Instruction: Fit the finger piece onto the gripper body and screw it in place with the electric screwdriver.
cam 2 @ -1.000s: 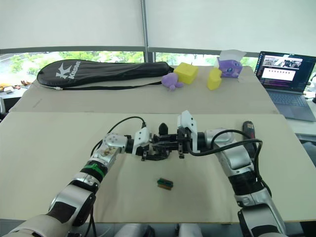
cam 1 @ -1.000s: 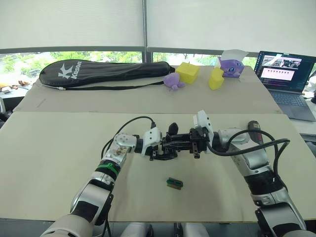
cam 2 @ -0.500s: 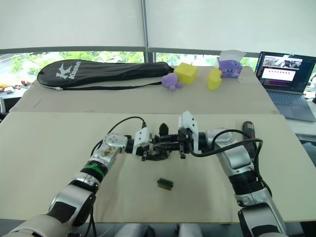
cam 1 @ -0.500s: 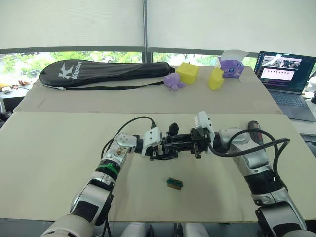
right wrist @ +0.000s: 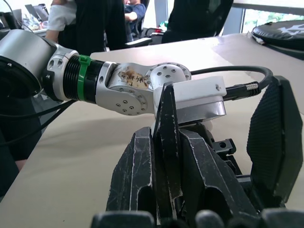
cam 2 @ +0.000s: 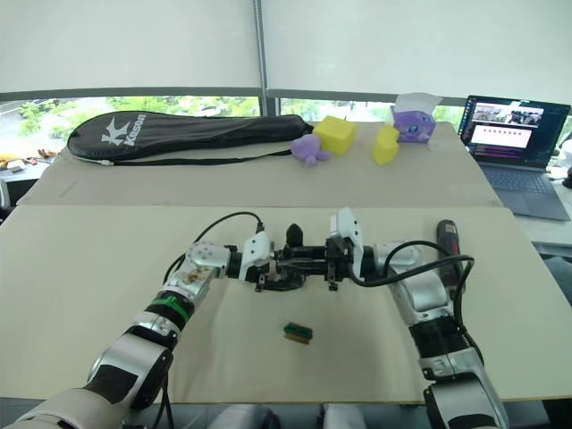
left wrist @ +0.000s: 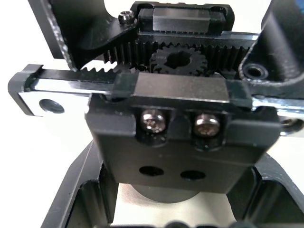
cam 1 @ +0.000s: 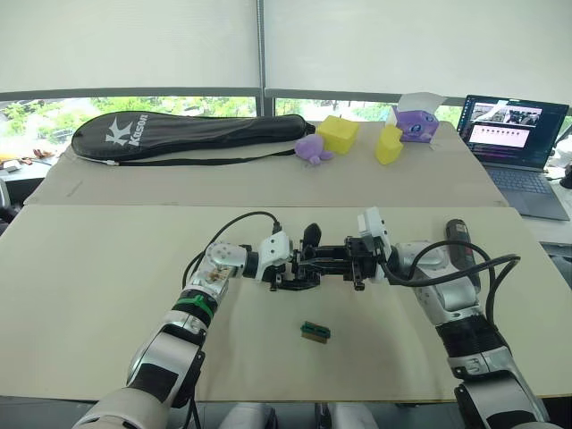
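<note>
Left gripper (cam 1: 288,268): white-cased wrist with black fingers, clamped on the gripper body from the robot's left; its wrist view looks straight onto the body's face.
Right gripper (cam 1: 350,260): meets the same assembly from the robot's right. In its wrist view the angular black fingers (right wrist: 274,156) are nearly closed, pinching a slim upright black blade.
Gripper body (cam 1: 308,262): black mechanical assembly held between the two grippers, at the middle of the near table. Whether it touches the table cannot be told.
Gripper body, close up (left wrist: 183,118): matte black rectangular block with two silver cross-head screws (left wrist: 155,119) side by side and two empty round holes beneath them; above, a toothed pinion (left wrist: 178,59) meshes with straight toothed racks.
Finger piece (right wrist: 165,142): narrow, scuffed black plastic blade tapering to a point, standing up between the right gripper's fingers.
Electric screwdriver (cam 1: 457,239): long black cylinder with a small red mark, lying on the table beside the right forearm, apart from both grippers.
Small block (cam 1: 314,332): green-brown rectangle, flat on the table, nearer the robot than the held assembly.
Table (cam 1: 89,295): smooth, pale beige board.
Far table: black zipped racket bag (cam 1: 179,130), yellow foam blocks (cam 1: 340,131), purple toy (cam 1: 311,147), open laptop (cam 1: 514,134).
</note>
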Action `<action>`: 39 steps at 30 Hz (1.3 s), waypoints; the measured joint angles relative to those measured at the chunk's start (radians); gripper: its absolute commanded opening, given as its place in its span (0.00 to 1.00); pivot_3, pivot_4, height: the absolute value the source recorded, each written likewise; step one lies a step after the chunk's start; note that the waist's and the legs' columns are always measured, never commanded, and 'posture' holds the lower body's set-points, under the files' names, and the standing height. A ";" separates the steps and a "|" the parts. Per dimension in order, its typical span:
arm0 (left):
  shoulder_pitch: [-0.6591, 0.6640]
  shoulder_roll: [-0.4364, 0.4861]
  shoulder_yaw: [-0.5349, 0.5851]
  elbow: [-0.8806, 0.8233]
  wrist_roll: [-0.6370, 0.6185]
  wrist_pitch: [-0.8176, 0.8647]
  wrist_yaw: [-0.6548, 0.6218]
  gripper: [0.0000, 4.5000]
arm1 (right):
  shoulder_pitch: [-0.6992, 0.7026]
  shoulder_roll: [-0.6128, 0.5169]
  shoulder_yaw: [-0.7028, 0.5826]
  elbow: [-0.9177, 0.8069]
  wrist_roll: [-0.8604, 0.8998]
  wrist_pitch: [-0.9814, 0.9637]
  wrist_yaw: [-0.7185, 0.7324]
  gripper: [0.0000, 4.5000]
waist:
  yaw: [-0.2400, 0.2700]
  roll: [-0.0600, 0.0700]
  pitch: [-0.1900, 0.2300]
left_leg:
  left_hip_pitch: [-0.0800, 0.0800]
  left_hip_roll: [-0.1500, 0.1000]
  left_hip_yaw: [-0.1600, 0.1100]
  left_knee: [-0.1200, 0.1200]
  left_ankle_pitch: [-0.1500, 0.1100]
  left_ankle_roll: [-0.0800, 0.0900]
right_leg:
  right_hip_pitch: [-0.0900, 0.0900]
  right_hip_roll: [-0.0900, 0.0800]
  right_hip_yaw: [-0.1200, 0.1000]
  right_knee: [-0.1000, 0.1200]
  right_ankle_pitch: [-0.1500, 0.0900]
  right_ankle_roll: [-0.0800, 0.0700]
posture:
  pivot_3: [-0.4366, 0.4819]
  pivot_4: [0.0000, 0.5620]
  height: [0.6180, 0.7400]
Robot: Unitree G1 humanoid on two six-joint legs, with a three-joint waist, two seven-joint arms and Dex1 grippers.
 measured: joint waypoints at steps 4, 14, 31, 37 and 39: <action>0.000 0.002 0.000 -0.001 0.002 0.000 0.001 0.52 | -0.018 0.000 0.022 0.045 -0.006 -0.054 0.035 0.07 | -0.001 0.000 -0.002 | 0.001 0.000 0.000 0.000 0.000 0.000 | 0.001 0.000 0.000 0.000 0.000 0.000 | 0.48 0.27 1.00; 0.000 0.005 0.000 0.009 0.006 0.004 0.025 0.52 | -0.101 -0.011 0.068 0.120 -0.038 -0.056 0.073 0.07 | -0.002 0.000 -0.005 | 0.005 0.000 0.000 0.000 0.000 0.000 | 0.004 0.000 0.003 0.001 0.000 0.000 | 0.48 0.27 1.00; -0.006 -0.001 -0.002 0.014 0.016 0.003 0.026 0.52 | -0.106 -0.056 0.069 0.054 -0.040 0.052 0.040 0.38 | 0.000 -0.001 -0.011 | 0.002 0.000 0.000 -0.001 0.000 0.000 | 0.001 -0.001 0.003 0.001 0.000 0.000 | 0.48 0.27 1.00; -0.017 -0.003 -0.002 0.020 0.016 -0.001 0.024 0.52 | -0.104 -0.191 0.023 -0.078 -0.036 0.160 0.052 0.69 | 0.001 -0.001 -0.011 | -0.003 0.000 0.000 -0.001 0.000 0.000 | -0.004 -0.001 0.001 -0.001 0.000 0.000 | 0.48 0.27 1.00; -0.019 -0.006 -0.002 0.026 0.016 -0.001 0.026 0.52 | -0.089 -0.246 -0.001 -0.161 -0.034 0.188 0.054 0.69 | 0.003 -0.001 -0.011 | -0.003 0.000 -0.001 -0.001 0.000 0.000 | -0.003 -0.001 0.001 -0.001 0.000 0.000 | 0.48 0.27 1.00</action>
